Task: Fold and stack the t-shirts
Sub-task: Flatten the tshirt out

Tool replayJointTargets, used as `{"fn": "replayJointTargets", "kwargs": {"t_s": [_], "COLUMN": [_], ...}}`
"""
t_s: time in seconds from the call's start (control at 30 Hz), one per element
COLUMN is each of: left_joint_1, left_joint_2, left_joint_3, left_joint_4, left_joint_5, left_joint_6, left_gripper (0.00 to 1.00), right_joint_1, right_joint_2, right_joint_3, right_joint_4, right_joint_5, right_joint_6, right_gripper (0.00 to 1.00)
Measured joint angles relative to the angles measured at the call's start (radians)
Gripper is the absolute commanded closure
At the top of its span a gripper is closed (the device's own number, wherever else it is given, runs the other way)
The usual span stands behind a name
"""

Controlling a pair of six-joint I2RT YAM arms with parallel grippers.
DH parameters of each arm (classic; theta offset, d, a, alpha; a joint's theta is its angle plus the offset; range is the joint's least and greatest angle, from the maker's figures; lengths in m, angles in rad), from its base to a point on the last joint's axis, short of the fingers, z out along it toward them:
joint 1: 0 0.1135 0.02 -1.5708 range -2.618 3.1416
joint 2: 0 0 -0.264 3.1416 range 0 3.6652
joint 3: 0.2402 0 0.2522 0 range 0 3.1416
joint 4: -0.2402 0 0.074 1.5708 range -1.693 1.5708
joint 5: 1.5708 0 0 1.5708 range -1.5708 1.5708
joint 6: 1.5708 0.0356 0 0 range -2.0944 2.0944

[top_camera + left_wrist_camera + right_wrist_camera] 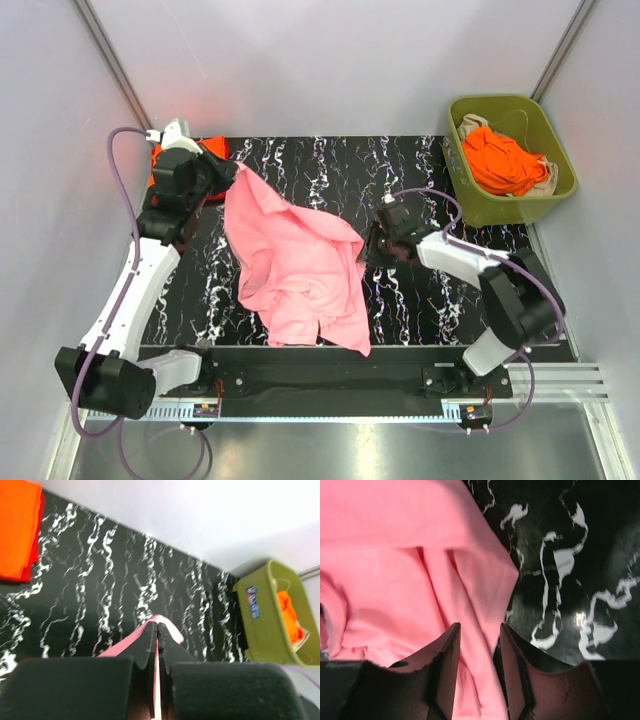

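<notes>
marbled desk [300,160], olive bin [500,210] of orange t-shirts [500,160] far right, left pincer [157,627] tight on pink t-shirt [300,260], right pincer [479,626] agape

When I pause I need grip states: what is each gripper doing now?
Left gripper: closed, holding the pink shirt.
Right gripper: open, straddling a fold of that shirt.

Pink t-shirt [295,265] covers mat centre; bare mat [330,165] beyond it; bin [510,212] blocks far-right corner.
</notes>
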Motion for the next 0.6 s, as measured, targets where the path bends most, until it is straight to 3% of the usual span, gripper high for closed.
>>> {"fn": "replayJointTargets", "kwargs": {"t_s": [0.23,0.6], "left_joint_1": [0.129,0.168], "left_joint_2": [0.057,0.109], "left_joint_3": [-0.039,-0.036], "left_joint_4": [-0.056,-0.041], "left_joint_5": [0.163,0.267], "left_joint_6": [0.014,0.011], "left_gripper": [1.0,1.0], "right_joint_1": [0.0,-0.004], "right_joint_2": [0.198,0.188], "right_joint_3": [0.109,0.083], "right_joint_4": [0.017,0.06], "right_joint_5": [-0.014,-0.011], "right_joint_6": [-0.063,-0.034], "right_gripper": [0.56,0.59]}}
